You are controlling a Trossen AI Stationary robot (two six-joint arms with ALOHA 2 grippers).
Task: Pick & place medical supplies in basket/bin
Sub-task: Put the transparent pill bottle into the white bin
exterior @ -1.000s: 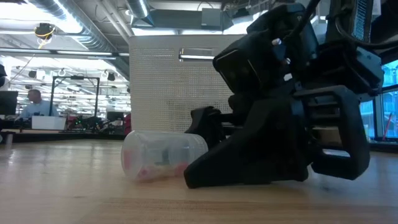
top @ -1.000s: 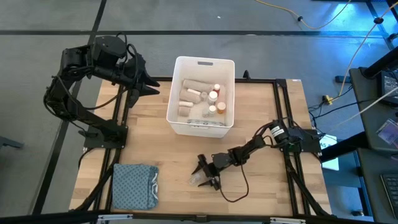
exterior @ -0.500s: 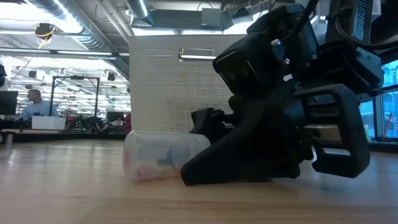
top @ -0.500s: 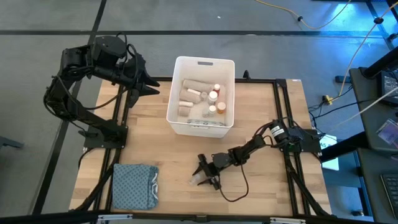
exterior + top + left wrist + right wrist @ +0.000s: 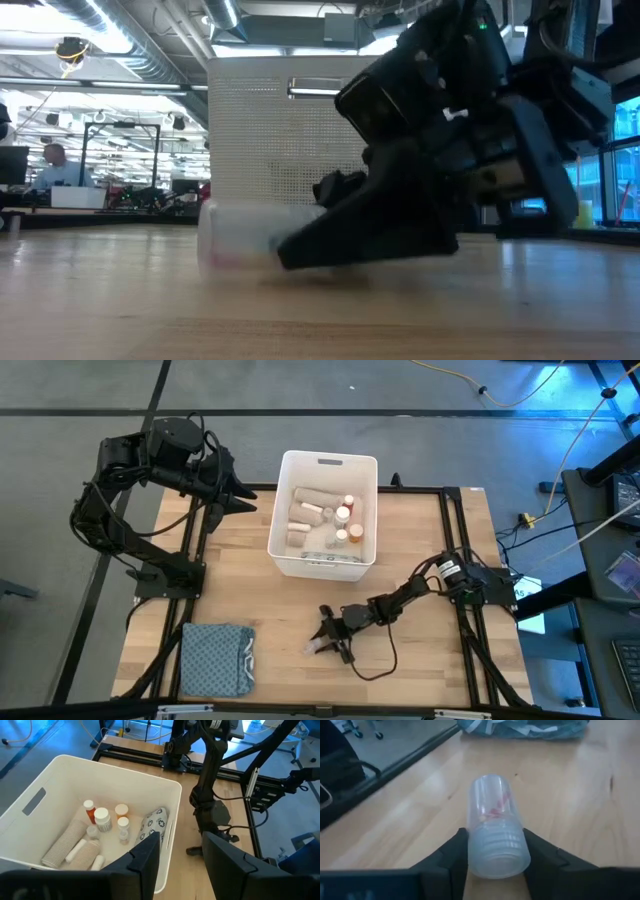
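A clear vial (image 5: 495, 825) with something red inside lies on its side on the wooden table (image 5: 420, 530), near the front middle (image 5: 316, 648). My right gripper (image 5: 495, 857) sits low on the table (image 5: 330, 640) and is shut on the vial. The white bin (image 5: 327, 458) stands at the far middle and holds beige bandage rolls (image 5: 65, 845), pill bottles (image 5: 102, 819) and a dotted packet (image 5: 152, 822). My left gripper (image 5: 182, 862) hangs open high to the left of the bin, touching nothing. My right gripper pinches the vial's ribbed end (image 5: 496, 854) between its two fingers (image 5: 454, 851), one on each side. The fingers come nearly level from the table's right and lie along the vial. The vial's other end points away from the gripper. In the low view it lies on the table (image 5: 235, 248).
A folded blue-grey cloth (image 5: 215, 658) lies at the near left corner, just beyond the vial in the right wrist view (image 5: 525, 727). Black frame rails (image 5: 452, 520) run along the table's sides. Bare wood lies between the bin and the vial.
My right gripper has shut its fingers on the clear vial and rolled a little about its own pointing line, staying in place. The vial stays lying on the table.
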